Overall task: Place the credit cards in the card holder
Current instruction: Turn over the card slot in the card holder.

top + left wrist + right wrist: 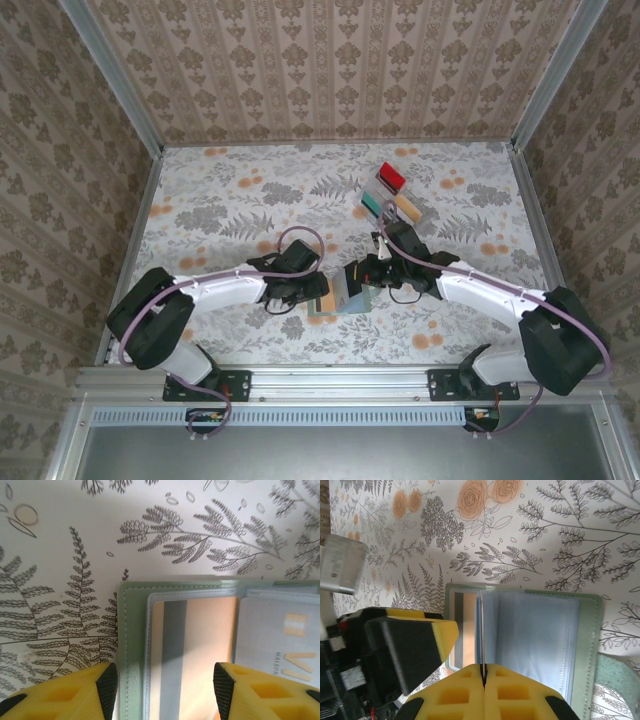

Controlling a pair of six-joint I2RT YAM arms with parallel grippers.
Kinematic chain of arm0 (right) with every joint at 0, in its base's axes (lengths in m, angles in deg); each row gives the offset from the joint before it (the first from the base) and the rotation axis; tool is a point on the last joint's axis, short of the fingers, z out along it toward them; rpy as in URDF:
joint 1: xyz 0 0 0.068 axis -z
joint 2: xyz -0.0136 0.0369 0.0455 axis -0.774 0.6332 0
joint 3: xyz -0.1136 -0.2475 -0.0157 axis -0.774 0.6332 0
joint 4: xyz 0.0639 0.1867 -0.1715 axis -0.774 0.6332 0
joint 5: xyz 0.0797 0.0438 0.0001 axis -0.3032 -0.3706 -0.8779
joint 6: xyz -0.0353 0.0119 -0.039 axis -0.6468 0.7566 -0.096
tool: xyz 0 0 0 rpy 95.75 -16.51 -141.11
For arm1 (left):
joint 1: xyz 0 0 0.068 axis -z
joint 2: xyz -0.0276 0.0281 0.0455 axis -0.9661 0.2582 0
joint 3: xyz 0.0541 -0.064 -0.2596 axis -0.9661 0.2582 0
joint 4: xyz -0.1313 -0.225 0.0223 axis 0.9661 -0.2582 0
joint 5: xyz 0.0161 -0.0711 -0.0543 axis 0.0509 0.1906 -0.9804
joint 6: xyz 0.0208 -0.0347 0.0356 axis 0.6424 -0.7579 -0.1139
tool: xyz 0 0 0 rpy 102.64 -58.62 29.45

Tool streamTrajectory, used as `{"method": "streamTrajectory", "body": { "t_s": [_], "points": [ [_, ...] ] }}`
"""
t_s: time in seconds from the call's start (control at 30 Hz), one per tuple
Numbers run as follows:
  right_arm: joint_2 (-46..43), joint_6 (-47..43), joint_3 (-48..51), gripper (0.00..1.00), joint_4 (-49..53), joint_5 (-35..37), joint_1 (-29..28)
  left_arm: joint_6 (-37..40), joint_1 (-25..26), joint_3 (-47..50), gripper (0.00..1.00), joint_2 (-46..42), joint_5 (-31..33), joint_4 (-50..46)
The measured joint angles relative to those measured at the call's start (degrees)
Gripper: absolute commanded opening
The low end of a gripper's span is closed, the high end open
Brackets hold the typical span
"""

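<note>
The card holder (345, 302) lies open on the floral table, its green border (131, 645) and clear sleeves (535, 640) showing. A tan-orange credit card (197, 640) with a grey stripe sits in its left sleeve. My right gripper (483, 669) is shut on a whitish credit card (280, 640), which it holds on edge (481, 625) over the sleeves. My left gripper (165, 690) is open and low over the holder's left side. Its fingers (107, 685) straddle the green border and the tan card. Both grippers meet over the holder (338, 285).
A clear compartmented tray (392, 195) stands behind the holder at the back right. It holds a red card (392, 177), a teal card (370, 206) and a tan card (407, 207). Metal rails and papered walls bound the table.
</note>
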Motion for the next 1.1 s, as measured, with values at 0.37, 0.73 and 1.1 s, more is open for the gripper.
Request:
{"method": "streamTrajectory", "body": {
  "t_s": [0.37,0.73,1.1],
  "points": [
    [4.7,0.5,-2.3,0.04,-1.6,-2.3,-1.6,-0.8,0.2,4.4,0.67,-10.0,5.9,-0.7],
    [2.3,-0.5,-3.8,0.03,6.5,6.4,-1.7,-0.9,0.2,4.9,0.68,-11.5,7.5,-0.4],
    [-0.5,-0.6,-3.5,0.02,3.7,3.8,-1.1,-0.9,-0.1,5.0,0.58,-8.7,6.0,0.9]
  ]
}}
